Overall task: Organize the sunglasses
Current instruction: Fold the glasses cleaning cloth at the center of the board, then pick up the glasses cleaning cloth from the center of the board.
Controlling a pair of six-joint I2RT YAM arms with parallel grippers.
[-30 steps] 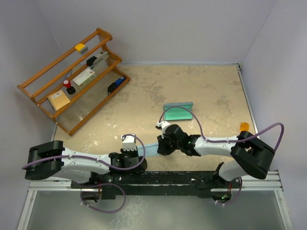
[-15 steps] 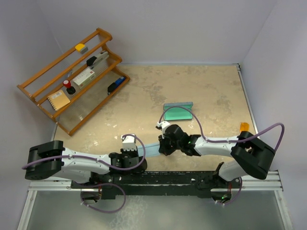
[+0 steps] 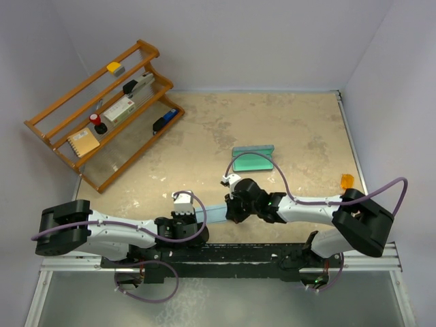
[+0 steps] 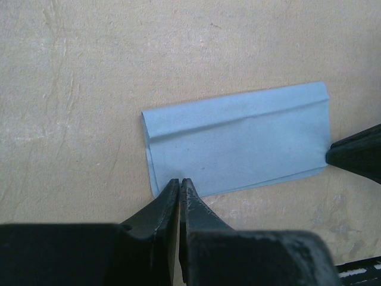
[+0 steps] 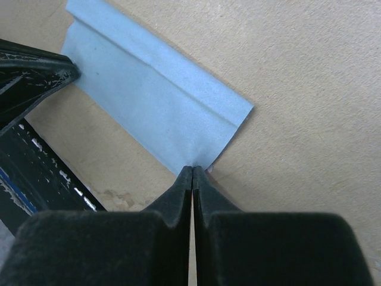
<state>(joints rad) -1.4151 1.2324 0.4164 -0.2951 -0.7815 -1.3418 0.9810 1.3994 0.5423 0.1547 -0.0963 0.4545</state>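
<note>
Closing since a second ago, the right gripper [image 5: 191,170] now has its fingers pressed together, pinching one near corner of the blue cloth [image 4: 238,143], and its arm sits slightly further right. Everything else stays put. The left gripper [image 4: 180,182] has its fingers pressed together over the cloth's near edge by the opposite corner; whether fabric is caught between them I cannot tell. The cloth lies folded flat on the table [image 3: 204,136], between the two grippers.

Behind it sits an open teal glasses case [image 3: 253,162]; its contents are unclear. The wooden rack [image 3: 68,95] at far left holds a yellow block [image 3: 113,67], black stapler [image 3: 136,86], white box [image 3: 119,109] and spiral notebook [image 3: 84,142].
</note>
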